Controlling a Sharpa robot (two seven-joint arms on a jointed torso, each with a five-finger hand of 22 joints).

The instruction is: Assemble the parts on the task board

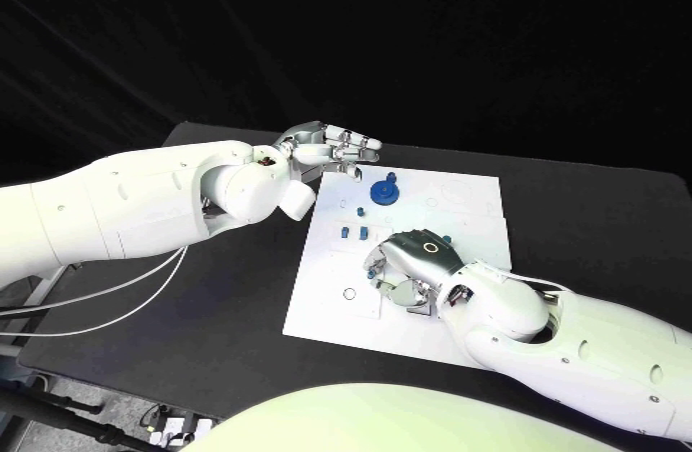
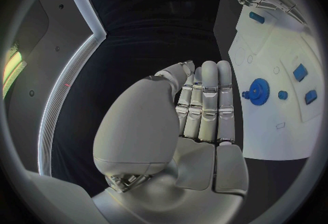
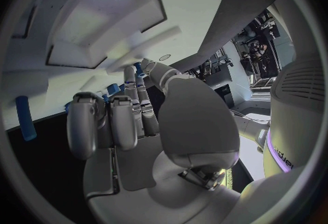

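The white rectangular task board (image 1: 433, 212) is lying mid-frame on the black counter (image 1: 606, 222). The right hand (image 1: 411, 267) is curling over its lower centre, grip indiscernible; the left hand (image 1: 329, 150), open, is waiting upper left beside the blue toothed gear (image 1: 385, 192).

A black surface (image 1: 216, 302) carries everything here. White cables (image 1: 101, 307) trail across its near left corner and off the edge. Below that same corner, a small white connector block (image 1: 173, 430) sits on the floor.
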